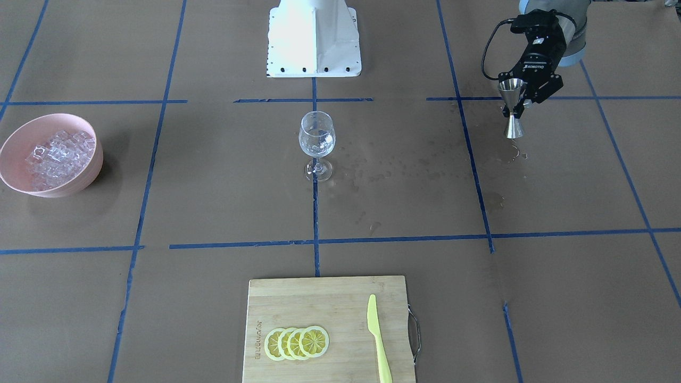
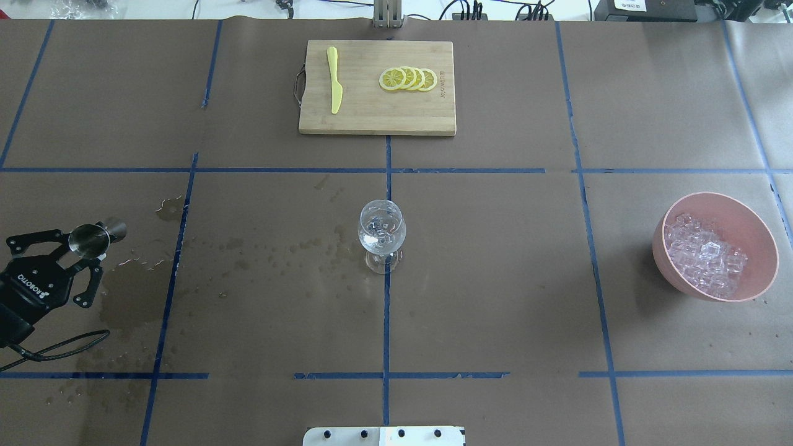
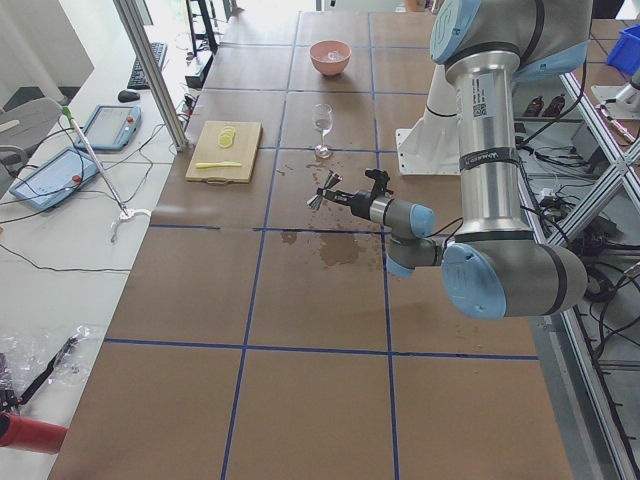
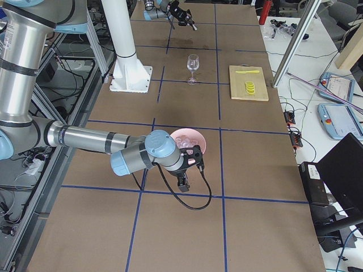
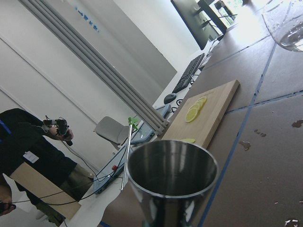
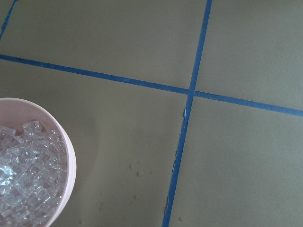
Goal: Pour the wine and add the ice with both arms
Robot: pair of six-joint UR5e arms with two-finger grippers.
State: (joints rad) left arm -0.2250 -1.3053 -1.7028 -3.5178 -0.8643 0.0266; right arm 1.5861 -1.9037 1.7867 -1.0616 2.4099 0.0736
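Front camera: my left gripper (image 1: pixel 518 98) is clamped on the steel jigger (image 1: pixel 512 109), mouth up, well apart from the wine glass (image 1: pixel 317 141) at the table's centre. The ice (image 1: pixel 56 157) lies heaped in the pink bowl (image 1: pixel 16 133) at the opposite end.

Overhead: something clear glints inside the wine glass (image 2: pixel 381 235), and I cannot tell wine from cubes there. Wet spots (image 2: pixel 272 251) darken the table between glass and jigger.

Right-side camera: the right gripper (image 4: pixel 190 170) hangs just beside the pink bowl. Its claw is wide open.

Left wrist: the jigger's open mouth fills the foreground.

Right wrist: bowl rim and ice sit at lower left.
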